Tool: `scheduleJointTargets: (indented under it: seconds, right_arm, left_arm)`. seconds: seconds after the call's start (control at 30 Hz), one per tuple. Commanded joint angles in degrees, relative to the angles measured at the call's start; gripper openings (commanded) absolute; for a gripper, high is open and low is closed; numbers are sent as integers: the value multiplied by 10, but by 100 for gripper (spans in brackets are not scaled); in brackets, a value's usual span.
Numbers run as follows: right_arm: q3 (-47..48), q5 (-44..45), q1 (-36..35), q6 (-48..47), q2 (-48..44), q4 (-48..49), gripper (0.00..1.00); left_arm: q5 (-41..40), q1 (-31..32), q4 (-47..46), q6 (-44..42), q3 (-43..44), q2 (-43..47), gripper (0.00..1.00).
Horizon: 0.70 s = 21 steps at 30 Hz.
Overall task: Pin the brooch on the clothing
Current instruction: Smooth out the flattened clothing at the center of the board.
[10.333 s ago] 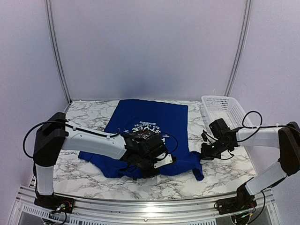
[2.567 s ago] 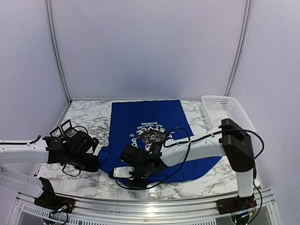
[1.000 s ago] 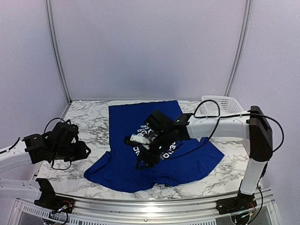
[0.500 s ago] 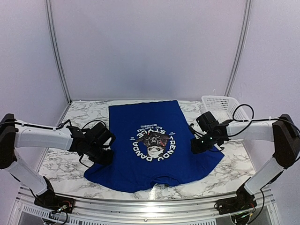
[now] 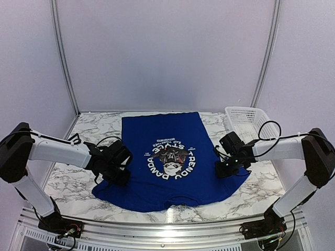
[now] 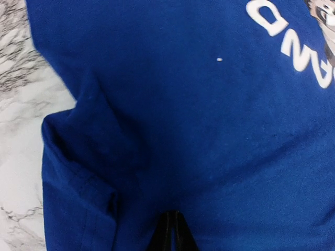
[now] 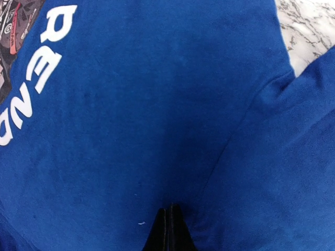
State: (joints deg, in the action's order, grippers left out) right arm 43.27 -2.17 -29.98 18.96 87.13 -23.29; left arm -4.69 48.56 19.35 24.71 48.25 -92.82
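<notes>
From above, the blue T-shirt (image 5: 172, 130) lies flat in the middle of the marble table (image 5: 99, 130), hem toward the back and panda graphic (image 5: 171, 157) face up. I judge it is laid out this way to give the pin a smooth target. My left gripper (image 5: 119, 170) sits low on the shirt's left edge and my right gripper (image 5: 222, 168) on its right edge, each by a sleeve, as if to hold the cloth taut from both sides. A white basket (image 5: 246, 117) stands at the upper right. I see no brooch anywhere.

In my left wrist view, the fingertips (image 6: 172, 232) meet at the bottom centre, closed together over blue cloth. I cannot tell whether fabric is caught between them. A rumpled sleeve (image 6: 78, 178) lies at lower left and the white lettering (image 6: 293, 47) at upper right.

In my right wrist view, the fingertips (image 7: 168, 230) are likewise closed at the bottom centre, with lettering at upper left and a sleeve at right.
</notes>
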Motion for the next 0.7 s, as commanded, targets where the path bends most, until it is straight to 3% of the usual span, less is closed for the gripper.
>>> scheduleJointTargets:
  seconds: [0.0,0.33,0.47,0.67]
  right_arm:
    - [-14,6,2,12,5,5,0]
    - [-30,12,2,14,-8,-6,0]
    - [-27,11,2,16,-27,-13,0]
    - [9,19,1,-6,-56,-58,0]
  left_arm:
    - [-77,-49,37,-5,-29,26,4]
    - [-164,-175,69,-78,-30,73,15]
    - [-180,-245,86,-58,7,61,12]
    - [-124,-207,78,-88,39,132,13]
